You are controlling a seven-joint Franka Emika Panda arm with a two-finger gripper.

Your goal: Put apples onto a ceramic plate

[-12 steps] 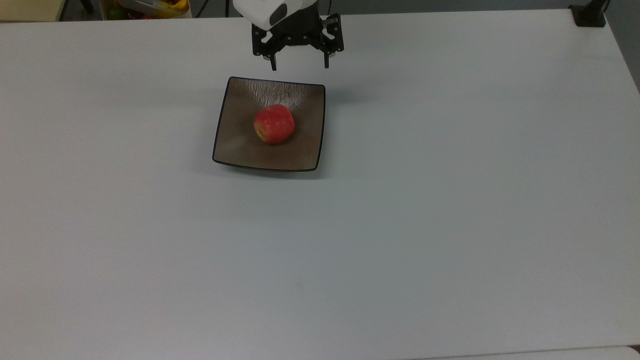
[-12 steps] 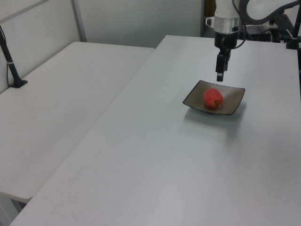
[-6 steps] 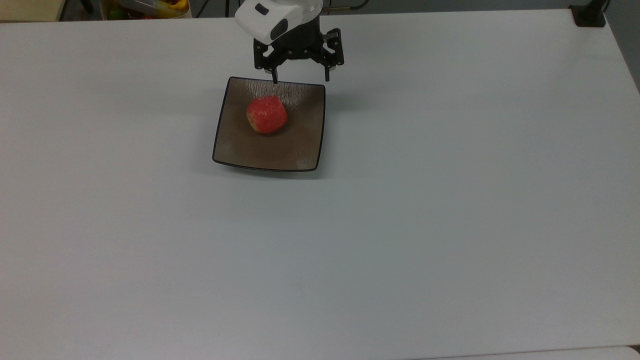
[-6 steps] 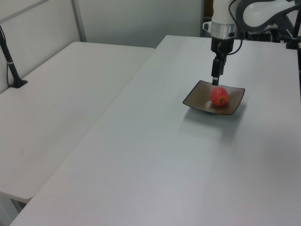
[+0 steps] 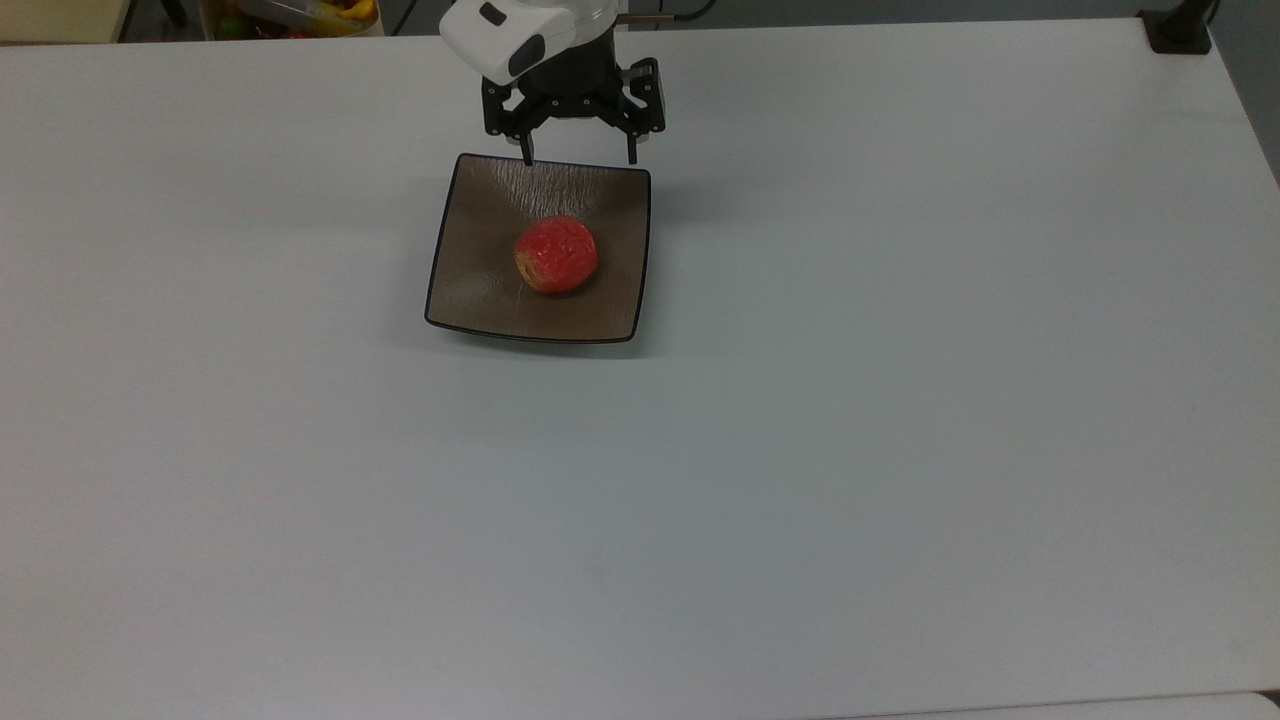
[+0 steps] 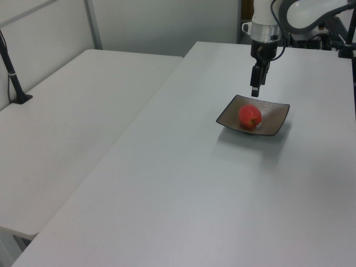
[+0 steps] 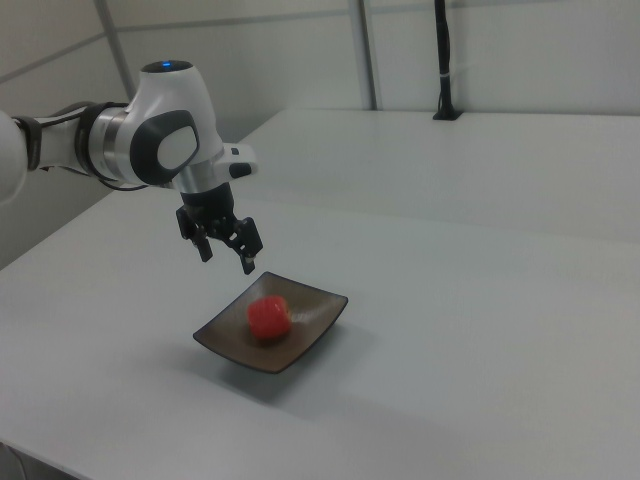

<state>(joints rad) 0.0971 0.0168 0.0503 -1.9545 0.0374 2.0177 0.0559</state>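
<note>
The apple (image 5: 556,254) lies loose near the middle of the brown plate (image 5: 470,290), below the end effector (image 5: 577,157) and a little toward the plate's centre from it. The end effector hangs empty with its fingers spread wide, raised above the plate's far edge and touching neither plate nor fruit. The placing looks done, so the step in hand is probably the retreat. Doing it well means lifting straight up and away from the plate without dipping toward its upturned rim, since a knock could tilt the plate and send the round apple rolling onto the white surface (image 5: 900,400).
</note>
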